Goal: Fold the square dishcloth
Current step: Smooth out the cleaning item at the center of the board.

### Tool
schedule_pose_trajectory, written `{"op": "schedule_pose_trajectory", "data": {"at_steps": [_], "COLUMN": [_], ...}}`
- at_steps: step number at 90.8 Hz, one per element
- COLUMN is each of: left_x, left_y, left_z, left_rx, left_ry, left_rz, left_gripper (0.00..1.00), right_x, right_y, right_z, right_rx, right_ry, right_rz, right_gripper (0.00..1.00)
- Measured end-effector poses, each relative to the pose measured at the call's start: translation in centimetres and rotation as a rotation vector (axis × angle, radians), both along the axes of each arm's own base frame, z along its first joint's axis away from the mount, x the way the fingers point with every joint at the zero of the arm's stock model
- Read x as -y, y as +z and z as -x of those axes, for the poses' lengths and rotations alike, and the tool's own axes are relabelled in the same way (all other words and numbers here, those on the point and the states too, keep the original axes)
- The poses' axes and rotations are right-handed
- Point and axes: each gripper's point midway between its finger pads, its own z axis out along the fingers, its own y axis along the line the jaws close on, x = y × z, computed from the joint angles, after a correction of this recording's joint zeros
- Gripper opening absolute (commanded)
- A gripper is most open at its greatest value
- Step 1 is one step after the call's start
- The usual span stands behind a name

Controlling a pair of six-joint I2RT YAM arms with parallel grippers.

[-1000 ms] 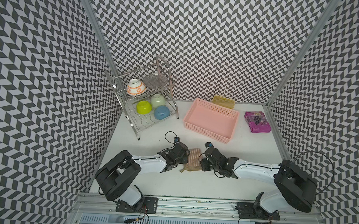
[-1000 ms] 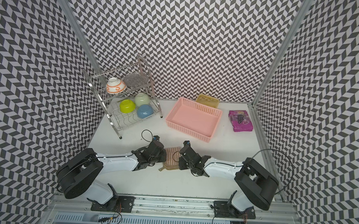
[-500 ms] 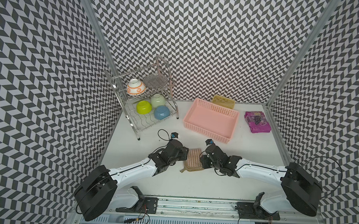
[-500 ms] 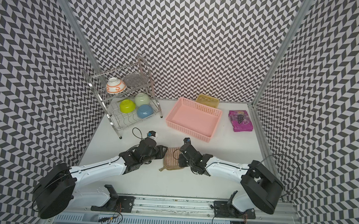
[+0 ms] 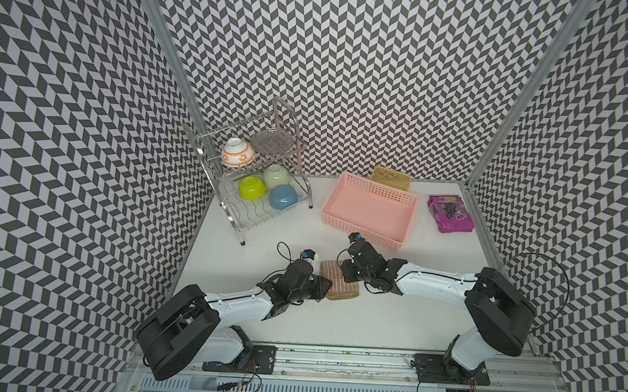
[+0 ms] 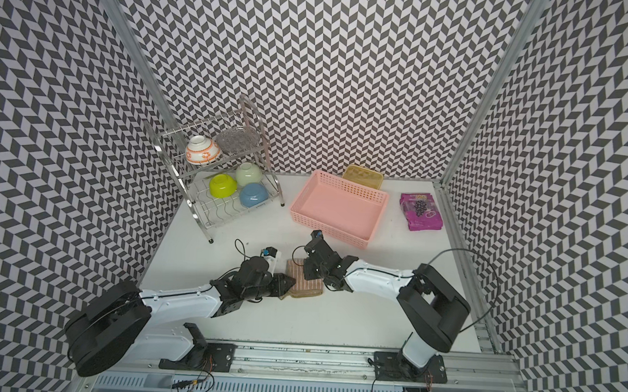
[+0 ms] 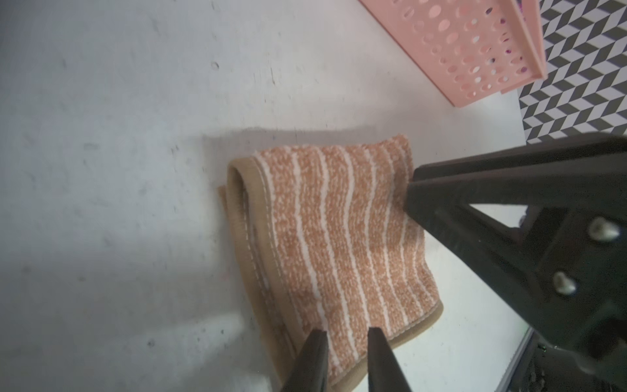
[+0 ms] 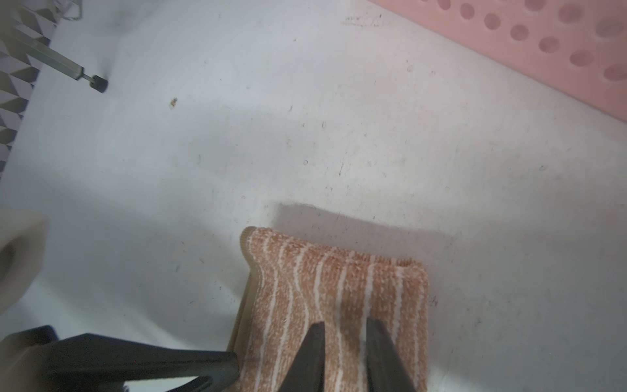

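- The left gripper (image 7: 346, 334) hangs over one hemmed end of the square dishcloth (image 7: 339, 237). Its two dark fingers are parted by a narrow gap, and striped cloth shows flat between them with nothing pinched.
- The right gripper (image 8: 344, 325) stands over the opposite end of the cloth, its fingers likewise a slim gap apart and clamping nothing. Whether either pair of tips touches the fabric cannot be told.
- In each wrist view, a finger of the other gripper reaches in at the cloth's edge.
- The tan-brown cloth lies folded into a compact rectangle of stacked layers. Pale stripes run along its top face, and the darker hem is doubled along one long side.
- In both top views the cloth sits on the white table (image 5: 372, 318) front and centre, directly between the two arms, which reach in low from either side.
- The pink basket (image 5: 358, 231) stands behind the cloth, near it but apart, with a small yellow tray (image 5: 391, 177) at its far side.
- A purple packet (image 5: 450, 213) lies beside the basket near the right wall.
- At the back left a wire dish rack (image 5: 252, 216) carries an orange-patterned bowl (image 5: 238, 153) on its upper shelf. On the lower shelf are a lime bowl (image 5: 252, 187), a pale green bowl (image 5: 276, 176) and a blue bowl (image 5: 283, 196), all upturned.
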Motion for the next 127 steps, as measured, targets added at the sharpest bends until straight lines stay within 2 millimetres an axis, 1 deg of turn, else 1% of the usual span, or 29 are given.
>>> {"op": "schedule_pose_trajectory", "data": {"at_steps": [9,24,40,63,70,78,86,90,96,102,110,118,127], "left_x": [0.0,-0.1,0.1,0.3,0.3,0.4,0.5,0.7,1.0,1.4,1.7,1.6,1.3], "left_y": [-0.8,-1.6,-1.8,-1.8,-1.7,-1.5,-1.0,-0.4,0.7,2.2,3.9,4.8,4.6], "left_z": [0.3,0.3,0.1,0.0,-0.1,-0.1,-0.3,-0.6,-1.2,-2.0,-3.2,-4.1,-5.0], "left_rx": [-0.018,-0.029,-0.024,-0.019,-0.018,-0.018,-0.011,-0.003,0.016,0.054,0.101,0.128,0.138], "left_ry": [-0.005,-0.006,-0.005,-0.006,-0.005,-0.007,-0.012,-0.01,-0.006,0.003,0.024,0.046,0.066], "left_rz": [-0.004,-0.018,-0.013,-0.009,-0.008,-0.009,-0.013,-0.012,-0.007,0.006,0.017,0.019,-0.001], "left_gripper": [0.21,0.2,0.2,0.2,0.21,0.25,0.29,0.29,0.3,0.3,0.29,0.27,0.25], "right_x": [0.2,0.6,0.9,1.3,1.5,1.6,1.8,1.8,2.0,2.3,2.8,3.6,4.2], "right_y": [-0.9,-1.5,-2.0,-1.8,-1.7,-1.7,-1.3,-0.8,0.2,1.3,2.4,2.6,2.0], "right_z": [-0.1,-1.0,-2.0,-3.3,-3.5,-3.6,-3.6,-3.6,-3.4,-3.1,-2.2,-1.0,0.7], "right_rx": [-0.014,-0.015,-0.017,-0.004,0.001,0.008,0.017,0.027,0.044,0.062,0.079,0.077,0.053], "right_ry": [-0.003,-0.016,-0.031,-0.049,-0.05,-0.051,-0.052,-0.05,-0.048,-0.048,-0.044,-0.041,-0.029], "right_rz": [0.014,0.016,0.013,0.012,0.016,0.022,0.027,0.022,0.01,-0.007,-0.027,-0.034,-0.034], "right_gripper": [0.23,0.22,0.22,0.22,0.23,0.25,0.26,0.27,0.28,0.3,0.31,0.35,0.38]}}
